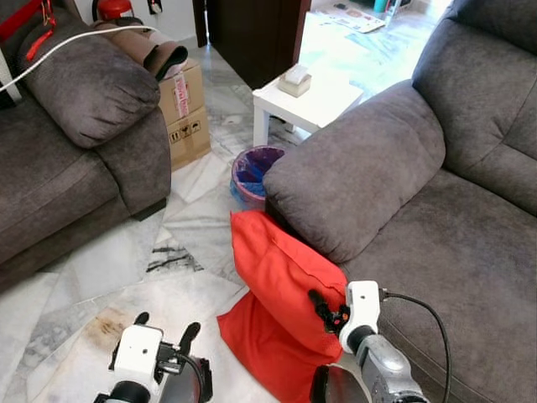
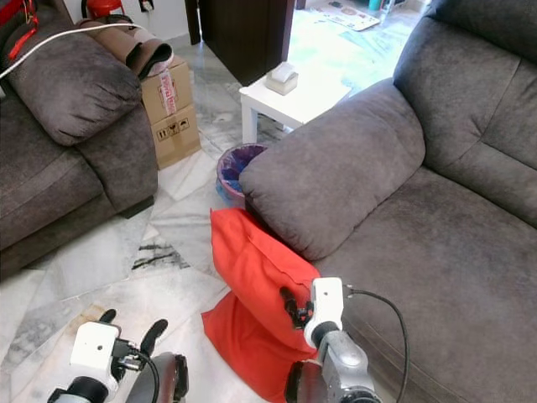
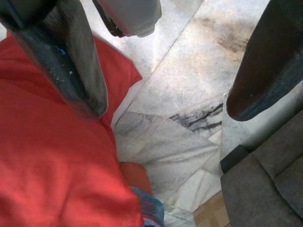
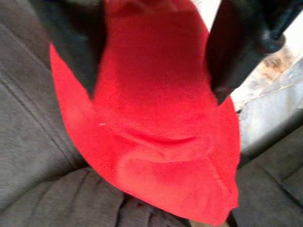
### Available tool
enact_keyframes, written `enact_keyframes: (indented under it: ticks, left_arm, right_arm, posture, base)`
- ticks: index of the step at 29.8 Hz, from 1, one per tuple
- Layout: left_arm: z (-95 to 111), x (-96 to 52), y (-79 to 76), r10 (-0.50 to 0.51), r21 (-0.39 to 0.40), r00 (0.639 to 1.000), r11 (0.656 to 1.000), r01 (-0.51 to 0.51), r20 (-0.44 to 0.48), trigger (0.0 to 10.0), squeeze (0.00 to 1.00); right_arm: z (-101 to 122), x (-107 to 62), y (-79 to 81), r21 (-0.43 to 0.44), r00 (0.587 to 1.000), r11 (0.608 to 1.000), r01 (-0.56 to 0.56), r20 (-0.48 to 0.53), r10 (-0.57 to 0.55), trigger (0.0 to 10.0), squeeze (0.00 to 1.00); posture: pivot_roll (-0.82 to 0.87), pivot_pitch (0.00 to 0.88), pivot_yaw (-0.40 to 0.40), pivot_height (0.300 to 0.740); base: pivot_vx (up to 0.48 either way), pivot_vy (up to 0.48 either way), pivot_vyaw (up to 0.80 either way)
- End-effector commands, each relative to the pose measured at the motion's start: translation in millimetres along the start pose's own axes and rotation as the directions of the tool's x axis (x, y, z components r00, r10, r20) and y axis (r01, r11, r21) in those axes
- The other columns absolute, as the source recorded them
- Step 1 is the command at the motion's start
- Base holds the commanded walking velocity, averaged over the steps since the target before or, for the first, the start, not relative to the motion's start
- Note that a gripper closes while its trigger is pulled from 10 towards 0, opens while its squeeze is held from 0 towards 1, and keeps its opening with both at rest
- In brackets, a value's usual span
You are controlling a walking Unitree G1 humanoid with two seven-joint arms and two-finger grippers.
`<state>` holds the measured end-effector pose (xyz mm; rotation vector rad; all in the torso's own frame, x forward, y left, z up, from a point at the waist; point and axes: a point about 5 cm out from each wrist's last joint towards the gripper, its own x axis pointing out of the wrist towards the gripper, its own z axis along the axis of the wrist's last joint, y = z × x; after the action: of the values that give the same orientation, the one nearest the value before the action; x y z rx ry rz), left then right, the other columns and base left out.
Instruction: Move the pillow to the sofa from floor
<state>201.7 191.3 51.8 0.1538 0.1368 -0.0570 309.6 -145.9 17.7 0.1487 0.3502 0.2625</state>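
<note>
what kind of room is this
Most likely a home living room: two grey sofas, one on the right and another on the left, stand on a marble tile floor, with a small white side table between them and a red pillow on the floor.

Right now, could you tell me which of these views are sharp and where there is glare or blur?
Left eye view: sharp, with bright glare on the marble floor beyond the white table. Left wrist view: floor tiles crisp, near fingers soft. Right wrist view: blurred throughout, the red pillow smeared and the fingers dark and out of focus.
</note>
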Motion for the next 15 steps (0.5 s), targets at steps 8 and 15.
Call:
enact_keyframes:
  ticks: [8, 15]
  left_arm:
    - [-2, -1.2, -3.1, -0.006, 0.007, 1.0, 1.0, 0.006, -0.025, 10.0, 0.0]
    - [-3, 1.5, -2.7, -0.005, 0.007, 1.0, 1.0, 0.005, -0.027, 10.0, 0.0]
  right_arm:
    - [-5, -6.9, -13.9, -0.014, 0.998, 0.998, 0.058, -0.017, -0.058, 0.0, 0.0]
    - [-4, -5.8, -13.1, -0.023, 0.998, 0.998, 0.057, -0.022, -0.058, 0.0, 0.0]
  posture:
    - [0.23, 0.238, -0.074, 0.607]
    - [0.23, 0.232, -0.073, 0.607]
  base:
    - [0.0, 0.0, 0.0]
    - [0.0, 0.0, 0.0]
